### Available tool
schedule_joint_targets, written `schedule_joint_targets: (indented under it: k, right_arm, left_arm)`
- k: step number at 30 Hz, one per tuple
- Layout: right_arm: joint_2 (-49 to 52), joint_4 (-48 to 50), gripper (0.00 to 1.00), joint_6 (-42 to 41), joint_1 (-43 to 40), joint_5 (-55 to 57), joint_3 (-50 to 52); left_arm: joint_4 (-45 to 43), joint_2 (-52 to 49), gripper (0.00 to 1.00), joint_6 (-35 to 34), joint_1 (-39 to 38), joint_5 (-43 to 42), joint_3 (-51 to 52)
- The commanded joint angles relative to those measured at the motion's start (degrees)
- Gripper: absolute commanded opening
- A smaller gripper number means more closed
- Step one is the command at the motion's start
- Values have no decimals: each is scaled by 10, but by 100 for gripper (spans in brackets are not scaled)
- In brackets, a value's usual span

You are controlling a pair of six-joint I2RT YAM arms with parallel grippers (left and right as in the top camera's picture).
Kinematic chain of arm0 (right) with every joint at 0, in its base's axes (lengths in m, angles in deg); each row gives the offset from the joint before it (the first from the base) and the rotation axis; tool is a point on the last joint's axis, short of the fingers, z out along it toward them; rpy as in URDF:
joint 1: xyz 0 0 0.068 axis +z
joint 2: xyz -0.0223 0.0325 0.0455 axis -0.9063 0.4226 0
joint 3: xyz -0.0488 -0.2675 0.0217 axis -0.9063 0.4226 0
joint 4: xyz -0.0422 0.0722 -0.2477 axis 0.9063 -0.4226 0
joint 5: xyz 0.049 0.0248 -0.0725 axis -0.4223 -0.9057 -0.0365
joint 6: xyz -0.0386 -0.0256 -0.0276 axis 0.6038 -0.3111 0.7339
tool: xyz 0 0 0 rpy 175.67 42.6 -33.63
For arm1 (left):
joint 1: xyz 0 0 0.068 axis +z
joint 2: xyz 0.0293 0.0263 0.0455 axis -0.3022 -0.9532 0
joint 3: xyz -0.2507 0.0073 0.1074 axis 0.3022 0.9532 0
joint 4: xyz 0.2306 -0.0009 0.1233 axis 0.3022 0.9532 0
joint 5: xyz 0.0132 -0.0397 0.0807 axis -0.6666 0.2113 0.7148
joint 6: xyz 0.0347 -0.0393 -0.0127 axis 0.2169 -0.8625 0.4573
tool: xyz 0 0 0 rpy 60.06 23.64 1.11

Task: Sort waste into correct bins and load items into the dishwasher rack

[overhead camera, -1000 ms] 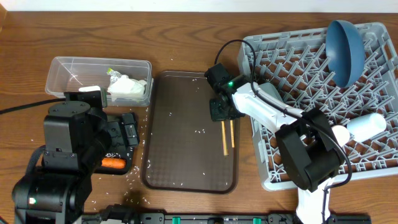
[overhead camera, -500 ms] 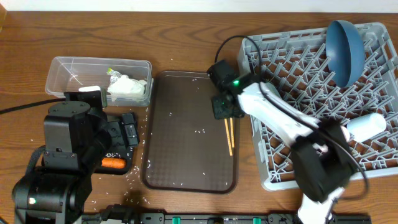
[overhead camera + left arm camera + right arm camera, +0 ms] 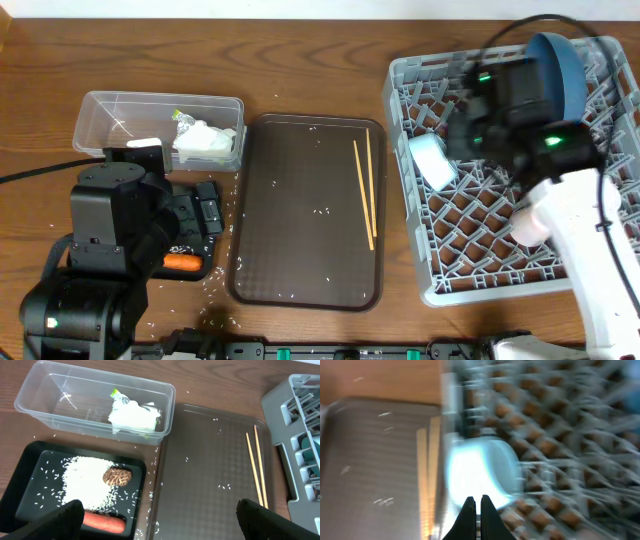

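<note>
The right gripper (image 3: 475, 507) is hovering over the large light-grey plastic dishwasher rack (image 3: 470, 250) at the right, jaws nearly touching, gripping nothing; the light-blue cup (image 3: 432, 160) is lying at the rack's left edge; the left gripper (image 3: 157, 522) is gaping wide, empty, lower left.

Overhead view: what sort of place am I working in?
Probably a tabletop dish-clearing station: a grey dishwasher rack on a wooden table, chopsticks on a serving tray, wrappers in a clear tub.
</note>
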Motion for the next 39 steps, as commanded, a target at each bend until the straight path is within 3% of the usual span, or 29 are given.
schedule_joint_targets:
  k: [1, 4, 8, 12, 13, 14, 19, 22, 26, 35, 39]
  right_arm:
    - [6, -14, 1, 50, -69, -21, -1]
    - [17, -32, 1, 82, -88, -120, -1]
    - [24, -44, 2, 82, -39, -198, 0]
    - [35, -38, 20, 31, 57, -135, 5]
    - [45, -33, 33, 12, 88, -101, 9]
    - [55, -31, 39, -7, 110, -74, 12]
    - [142, -7, 54, -59, 188, 7, 21]
    - [206, 22, 52, -59, 213, 7, 21]
    - [269, 63, 41, -57, 216, -7, 21]
    - [351, 102, 38, -20, 215, -40, 21]
    - [373, 111, 23, -18, 216, -40, 21]
  left_arm:
    - [2, 1, 98, 6, 4, 9, -3]
    - [2, 1, 98, 6, 4, 9, -3]
    - [2, 1, 98, 6, 4, 9, -3]
    - [2, 1, 98, 6, 4, 9, -3]
    - [2, 1, 98, 6, 4, 9, -3]
    - [2, 1, 98, 6, 4, 9, -3]
    - [2, 1, 98, 6, 4, 9, -3]
    - [2, 1, 98, 6, 4, 9, -3]
    - [2, 1, 98, 6, 4, 9, -3]
    - [2, 1, 98, 5, 4, 9, -3]
    - [2, 1, 98, 6, 4, 9, -3]
